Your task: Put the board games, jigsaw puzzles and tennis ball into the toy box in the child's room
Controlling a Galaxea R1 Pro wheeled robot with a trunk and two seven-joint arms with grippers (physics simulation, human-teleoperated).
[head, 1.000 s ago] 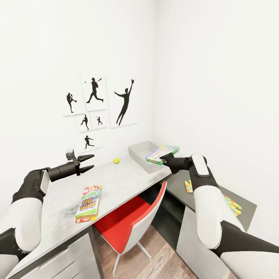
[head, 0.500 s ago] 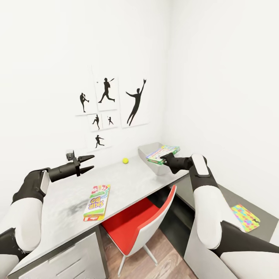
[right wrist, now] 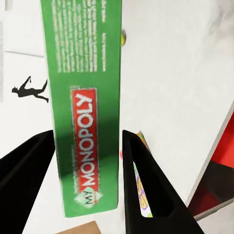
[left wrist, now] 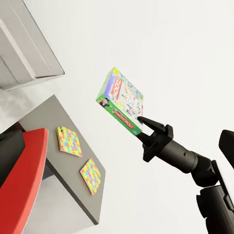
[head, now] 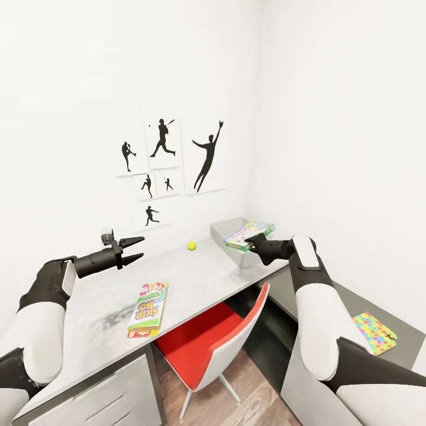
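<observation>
— Head view first?
— The right tool (head: 251, 242) pinches the Monopoly box (head: 248, 235) in the air over the grey toy box (head: 228, 231) on the table (head: 195, 275). The left tool (head: 131, 249) hangs spread and empty. A Skip-Bo box (head: 148, 307) and tennis ball (head: 191, 245) lie on the table.
— Left wrist?
— Monopoly box (left wrist: 120, 101) gripped at its corner; two jigsaw puzzles (left wrist: 80, 158) lie on a lower top.
— Right wrist?
— Fingers (right wrist: 144, 185) either side of the box (right wrist: 87, 102).
</observation>
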